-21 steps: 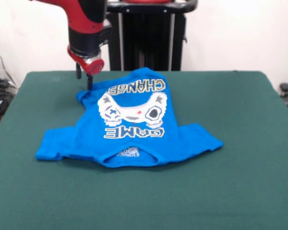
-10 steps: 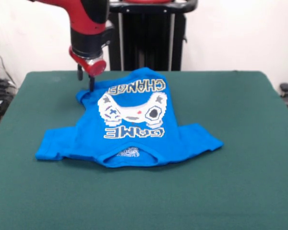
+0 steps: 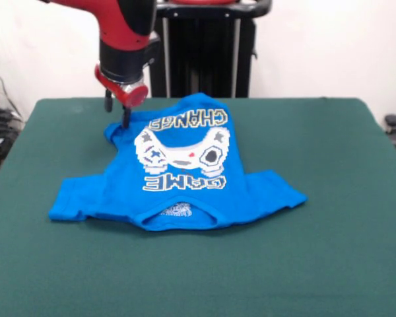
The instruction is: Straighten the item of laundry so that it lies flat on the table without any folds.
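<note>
The item of laundry (image 3: 185, 168), a bright blue T-shirt with a white-grey controller print and "GAME" lettering, lies near the middle of the green table (image 3: 336, 198). Its collar points to the near edge and its sleeves spread left and right. The body narrows toward the far hem, with the side edges turned in and rumpled. My gripper (image 3: 117, 111) hangs at the shirt's far left hem corner. Its two fingers stand apart, open; one fingertip (image 3: 127, 120) is at the cloth's edge and the other is over bare table just outside it.
The black pedestal column (image 3: 201, 53) rises behind the table's far edge. Green table surface shows left, right and in front of the shirt, widest on the right and at the front. Some cables and small objects (image 3: 393, 125) sit off the table's edges.
The gripper has drifted slightly to the right along the far hem corner and the wrist has turned a little. The shirt has not moved.
</note>
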